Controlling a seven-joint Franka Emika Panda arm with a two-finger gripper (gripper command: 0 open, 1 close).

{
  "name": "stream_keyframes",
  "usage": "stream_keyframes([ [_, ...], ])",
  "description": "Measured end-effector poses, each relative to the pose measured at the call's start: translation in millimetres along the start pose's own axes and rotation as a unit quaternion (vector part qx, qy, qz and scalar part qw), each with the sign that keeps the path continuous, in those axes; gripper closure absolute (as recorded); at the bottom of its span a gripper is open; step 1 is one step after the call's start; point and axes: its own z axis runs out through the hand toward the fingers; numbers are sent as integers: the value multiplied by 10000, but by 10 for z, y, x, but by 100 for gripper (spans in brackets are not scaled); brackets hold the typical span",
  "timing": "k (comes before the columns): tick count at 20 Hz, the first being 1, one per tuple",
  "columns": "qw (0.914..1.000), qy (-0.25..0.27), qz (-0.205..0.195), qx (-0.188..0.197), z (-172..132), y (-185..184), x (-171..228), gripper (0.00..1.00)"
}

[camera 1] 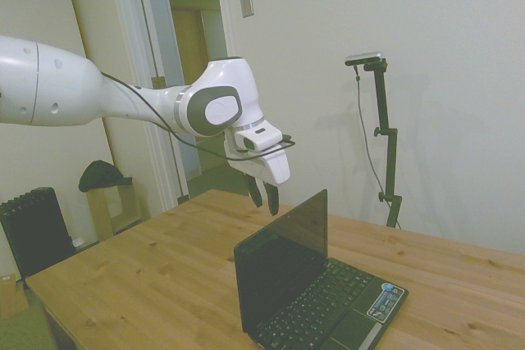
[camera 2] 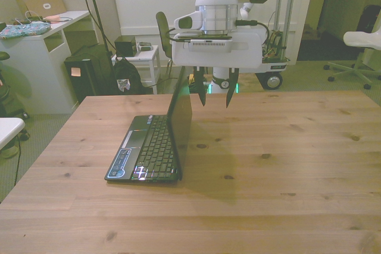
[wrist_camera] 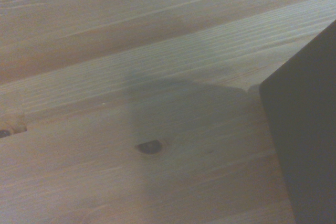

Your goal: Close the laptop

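The laptop (camera 1: 316, 284) stands open on the wooden table (camera 2: 286, 165), its lid nearly straight up. The pincer (camera 2: 214, 93) hangs just behind the lid's top edge, fingers spread apart and holding nothing. The lid looks light but breakable. I think a soft push near its top edge works best.

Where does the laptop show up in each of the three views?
Side view: laptop at lower middle, lid up, below the gripper.
Front view: left of centre, seen edge-on.
Wrist view: only a dark lid corner.
Shared landmark: the lid's top edge beside the gripper.
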Motion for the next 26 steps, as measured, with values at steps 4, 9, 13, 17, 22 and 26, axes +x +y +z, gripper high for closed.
stream_keyframes([
  [4, 10000, -16, 20, 11, 1, 22, 30, 100],
  [9, 10000, -24, 86, -39, -2, 152, 133, 100],
  [13, 9998, -55, 178, -63, -100, 447, 180, 100],
  [17, 9995, -57, 291, -48, -195, 835, 294, 100],
  [22, 9986, -136, 504, -67, -146, 1368, 667, 100],
  [26, 9974, -160, 691, -153, -33, 1883, 1039, 100],
])
